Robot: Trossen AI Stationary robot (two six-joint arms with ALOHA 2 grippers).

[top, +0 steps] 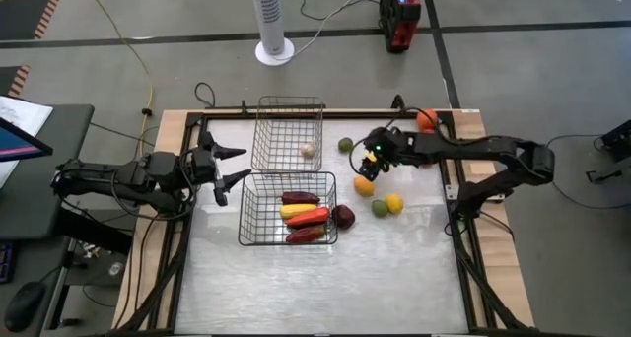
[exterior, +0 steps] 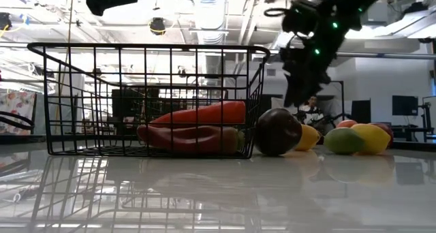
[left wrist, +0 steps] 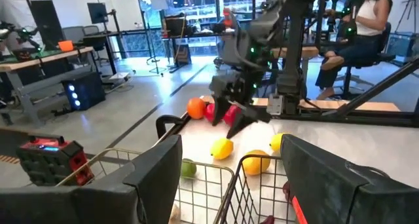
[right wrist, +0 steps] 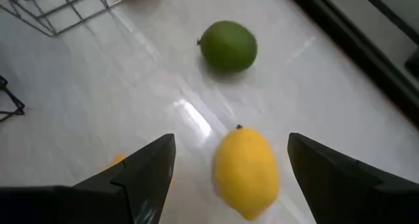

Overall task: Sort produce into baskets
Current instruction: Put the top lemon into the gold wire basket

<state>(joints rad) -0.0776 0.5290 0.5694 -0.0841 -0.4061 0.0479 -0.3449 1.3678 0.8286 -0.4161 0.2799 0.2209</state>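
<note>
A grey floor crossed by dark lines surrounds the table. A white tower fan stands beyond its far edge, a red and black device to the fan's right. Across the room, desks, windows and a seated person show under ceiling lights.

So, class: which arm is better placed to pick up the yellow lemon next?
Probably the right. The right gripper hangs open just above the lemon, which lies between its fingers. The left gripper, also open, waits to the left of the baskets.
</note>
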